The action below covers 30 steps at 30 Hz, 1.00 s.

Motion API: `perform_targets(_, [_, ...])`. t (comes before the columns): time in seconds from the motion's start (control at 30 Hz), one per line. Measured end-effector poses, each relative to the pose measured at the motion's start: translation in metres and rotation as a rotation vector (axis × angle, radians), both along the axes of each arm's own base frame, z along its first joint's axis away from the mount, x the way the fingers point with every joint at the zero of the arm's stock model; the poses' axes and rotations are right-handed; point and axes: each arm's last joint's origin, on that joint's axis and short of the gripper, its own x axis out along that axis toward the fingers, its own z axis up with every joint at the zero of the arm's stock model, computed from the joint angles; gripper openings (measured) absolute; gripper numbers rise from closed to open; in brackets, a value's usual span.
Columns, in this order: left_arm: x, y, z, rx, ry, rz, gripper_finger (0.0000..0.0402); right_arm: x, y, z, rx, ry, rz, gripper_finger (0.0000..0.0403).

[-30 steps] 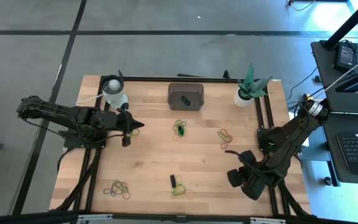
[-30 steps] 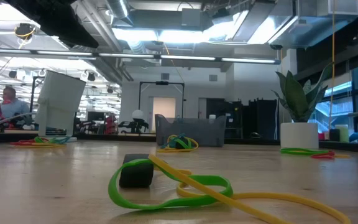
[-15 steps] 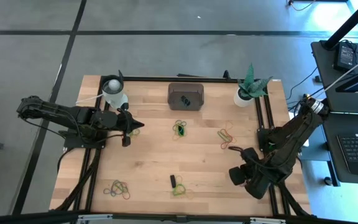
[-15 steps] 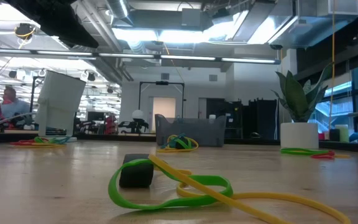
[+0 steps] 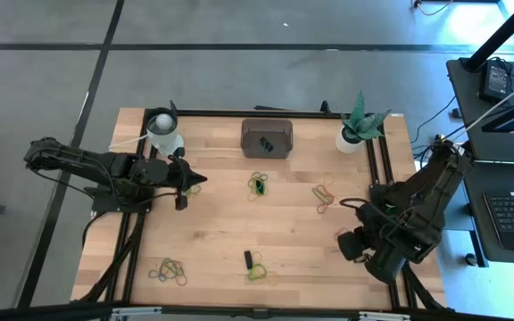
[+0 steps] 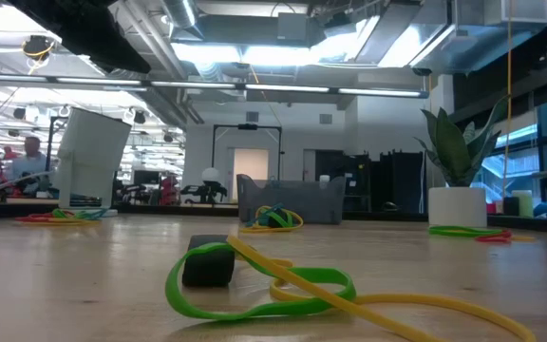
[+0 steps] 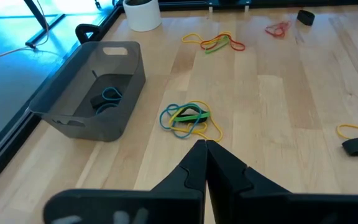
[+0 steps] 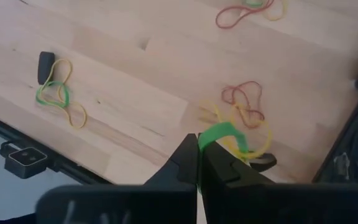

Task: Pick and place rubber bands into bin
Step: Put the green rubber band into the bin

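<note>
The right gripper (image 8: 198, 142), at four o'clock on the counter (image 5: 221, 223), is clamping green and yellow rubber bands (image 8: 229, 138); light, limp loops, best pinched mid-strand. The bin (image 5: 267, 137) is sitting at twelve o'clock. The left gripper's (image 7: 205, 147) jaws are resting together, empty

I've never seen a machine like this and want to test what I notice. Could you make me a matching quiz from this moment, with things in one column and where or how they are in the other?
Things:
1. dark grey rectangular plastic bin
2. white pot with a green plant
3. right tool
4. left tool

Place or state:
A. stands at the back right corner
B. shut, holding nothing
C. has a blue rubber loop lying inside
D. shut on a green rubber band, with yellow ones tangled in it

Pairs: 1-C, 2-A, 3-D, 4-B
</note>
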Motion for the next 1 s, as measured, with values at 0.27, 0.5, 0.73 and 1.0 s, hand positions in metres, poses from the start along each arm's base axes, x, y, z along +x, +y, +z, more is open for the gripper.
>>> perform_targets(0.27, [0.0,0.0,0.0,0.0,0.0,0.0,0.0002,0.0,0.003,-0.001,0.017,-0.011,0.007,0.0002])
perform_targets(0.5, [0.0,0.0,0.0,0.005,-0.001,0.008,0.0002,0.004,0.007,-0.052,0.049,0.043,-0.003,0.0002])
perform_targets(0.73, [0.0,0.0,0.0,0.012,0.001,0.005,0.0003,0.009,0.014,-0.127,0.218,-0.077,-0.02,0.0002])
perform_targets(1.0, [0.0,0.0,0.0,0.013,0.001,0.006,0.0003,0.012,0.006,-0.158,0.287,-0.145,-0.044,0.0002])
